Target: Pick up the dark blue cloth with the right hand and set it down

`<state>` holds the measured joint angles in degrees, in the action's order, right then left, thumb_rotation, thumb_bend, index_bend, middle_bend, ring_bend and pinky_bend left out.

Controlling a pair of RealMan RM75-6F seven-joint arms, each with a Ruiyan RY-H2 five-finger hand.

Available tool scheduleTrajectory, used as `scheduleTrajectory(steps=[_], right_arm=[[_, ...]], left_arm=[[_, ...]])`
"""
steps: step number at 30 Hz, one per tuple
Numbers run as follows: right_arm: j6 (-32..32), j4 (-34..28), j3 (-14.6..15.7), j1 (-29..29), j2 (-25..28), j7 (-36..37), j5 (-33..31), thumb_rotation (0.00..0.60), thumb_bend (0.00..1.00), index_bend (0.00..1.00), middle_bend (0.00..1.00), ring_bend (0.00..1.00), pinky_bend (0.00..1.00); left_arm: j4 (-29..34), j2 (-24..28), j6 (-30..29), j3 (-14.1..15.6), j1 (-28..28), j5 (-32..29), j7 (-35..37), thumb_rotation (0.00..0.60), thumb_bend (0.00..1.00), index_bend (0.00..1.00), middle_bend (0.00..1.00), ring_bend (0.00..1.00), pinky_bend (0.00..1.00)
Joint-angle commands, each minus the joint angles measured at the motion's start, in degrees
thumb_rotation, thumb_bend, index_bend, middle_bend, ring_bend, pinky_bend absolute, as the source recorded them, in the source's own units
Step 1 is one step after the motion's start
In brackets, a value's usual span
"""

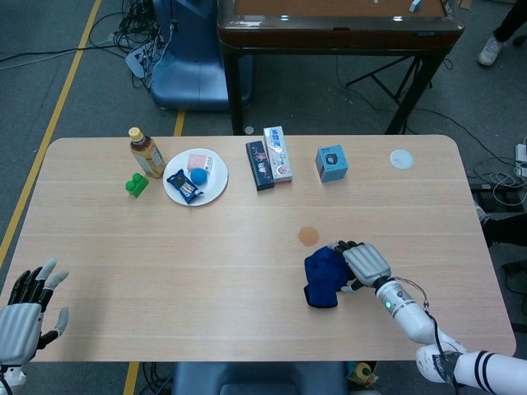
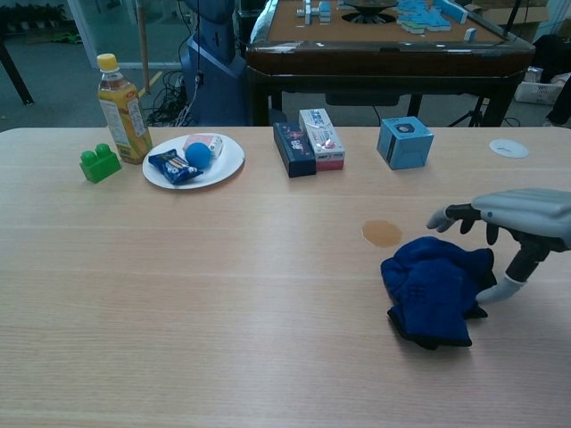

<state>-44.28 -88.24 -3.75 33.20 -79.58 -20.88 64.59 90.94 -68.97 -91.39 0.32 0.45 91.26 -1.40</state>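
Hovering over the crumpled dark blue cloth (image 1: pixel 328 276) (image 2: pixel 434 287), the right hand (image 1: pixel 363 262) (image 2: pixel 516 218) spreads its fingers wide, holding nothing; the cloth lies on the light wooden table (image 1: pixel 165 271) beside a small brown stain (image 1: pixel 309 235).

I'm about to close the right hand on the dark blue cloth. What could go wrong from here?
1. The right hand sits over the right edge of the dark blue cloth, not its middle, so the fingers may catch only a fold and the cloth could slip out as it rises.
2. The cloth is crumpled in a heap; a shallow grip may leave part of it dragging on the table.
3. The brown spot lies just beside the cloth; dragging could pull the cloth across it.
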Motion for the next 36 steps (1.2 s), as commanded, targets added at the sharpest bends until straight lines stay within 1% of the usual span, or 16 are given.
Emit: scheduleTrajectory(steps=[1, 9, 14, 18, 20, 24, 26, 28, 32, 36], right_arm=[[0.2, -0.1, 0.5, 0.4, -0.7, 0.0, 0.2, 0.6, 0.01, 0.13, 0.17, 0.2, 0.31], [0.1, -1.2, 1.4, 2.2, -3.6, -1.0, 1.6, 0.6, 0.01, 0.13, 0.17, 0.2, 0.31], [-0.3, -0.8, 2.2, 3.2, -5.4, -3.5, 1.7, 0.6, 0.01, 0.13, 0.17, 0.2, 0.31], [-2.0, 0.7, 2.9, 3.5, -7.3, -7.1, 0.8, 0.6, 0.01, 0.13, 0.18, 0.2, 0.31], [-2.4, 1.3, 2.9, 3.6, -8.1, -7.8, 0.1, 0.6, 0.01, 0.13, 0.18, 0.2, 0.31], [-3.1, 4.0, 2.7, 4.1, -10.3, -9.6, -1.5, 0.6, 0.05, 0.14, 0.2, 0.2, 0.31], [-3.3, 5.1, 2.6, 4.3, -11.3, -10.2, -2.0, 0.6, 0.1, 0.18, 0.23, 0.2, 0.31], [-3.4, 6.4, 2.5, 4.6, -12.3, -10.7, -2.5, 0.6, 0.13, 0.24, 0.24, 0.22, 0.31], [-3.8, 8.7, 2.2, 5.0, -14.1, -10.8, -2.6, 0.6, 0.22, 0.39, 0.28, 0.26, 0.32], [-4.8, 10.6, 2.4, 4.8, -15.5, -9.5, -0.9, 0.6, 0.34, 0.52, 0.33, 0.32, 0.38]], left_arm=[[0.0, 0.0, 0.1, 0.0, -0.1, 0.0, 0.0, 0.6, 0.44, 0.17, 0.0, 0.05, 0.0], [-0.2, -0.1, 0.0, 0.0, 0.0, 0.0, 0.3, 0.6, 0.44, 0.17, 0.0, 0.05, 0.0], [-0.3, 0.2, -0.5, 0.1, 0.3, 0.0, 0.7, 0.6, 0.44, 0.17, 0.0, 0.05, 0.0], [-0.6, 0.4, -0.7, 0.2, 0.6, -0.2, 1.1, 0.6, 0.44, 0.17, 0.0, 0.05, 0.0], [-0.7, 0.4, -0.7, 0.2, 0.6, -0.2, 1.4, 0.6, 0.44, 0.17, 0.0, 0.05, 0.0], [-1.0, 0.3, -0.8, 0.2, 0.6, -0.1, 1.7, 0.6, 0.44, 0.17, 0.0, 0.05, 0.0], [-1.2, 0.3, -0.8, 0.2, 0.7, -0.1, 1.9, 0.6, 0.44, 0.17, 0.0, 0.05, 0.0], [-1.4, 0.3, -0.9, 0.2, 0.8, -0.2, 2.2, 0.6, 0.44, 0.17, 0.0, 0.05, 0.0], [-1.7, 0.3, -1.0, 0.2, 1.0, -0.4, 2.6, 0.6, 0.44, 0.17, 0.0, 0.05, 0.0], [-2.1, 0.3, -1.1, 0.2, 1.1, -0.5, 2.9, 0.6, 0.44, 0.17, 0.0, 0.05, 0.0]])
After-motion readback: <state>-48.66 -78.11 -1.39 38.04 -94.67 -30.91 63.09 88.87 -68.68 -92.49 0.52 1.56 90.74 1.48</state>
